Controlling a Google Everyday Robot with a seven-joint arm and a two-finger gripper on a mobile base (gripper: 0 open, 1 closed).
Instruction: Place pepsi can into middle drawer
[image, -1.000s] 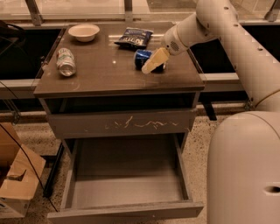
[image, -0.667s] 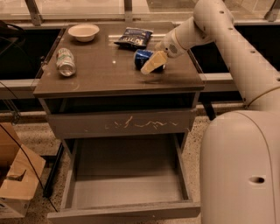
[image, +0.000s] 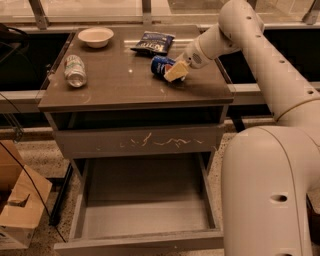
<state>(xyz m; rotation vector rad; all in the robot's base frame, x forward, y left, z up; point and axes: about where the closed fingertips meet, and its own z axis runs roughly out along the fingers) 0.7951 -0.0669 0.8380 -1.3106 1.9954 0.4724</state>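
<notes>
The pepsi can (image: 160, 65), blue with a red-white-blue logo, lies on its side on the brown cabinet top (image: 120, 85), right of centre. My gripper (image: 176, 71) is at the can's right end, low over the top and touching or almost touching it. The white arm reaches in from the upper right. The middle drawer (image: 145, 200) is pulled open below, wide and grey, with a bare floor. It is well below and in front of the can.
A green-and-white can (image: 75, 71) lies at the top's left. A white bowl (image: 95, 36) and a dark blue snack bag (image: 153, 43) are at the back. A scratched grey drawer front (image: 140, 142) is shut above the open drawer. A cardboard box (image: 20, 205) is on the floor at left.
The gripper has edged slightly left toward the can. The can stays on the cabinet top.
</notes>
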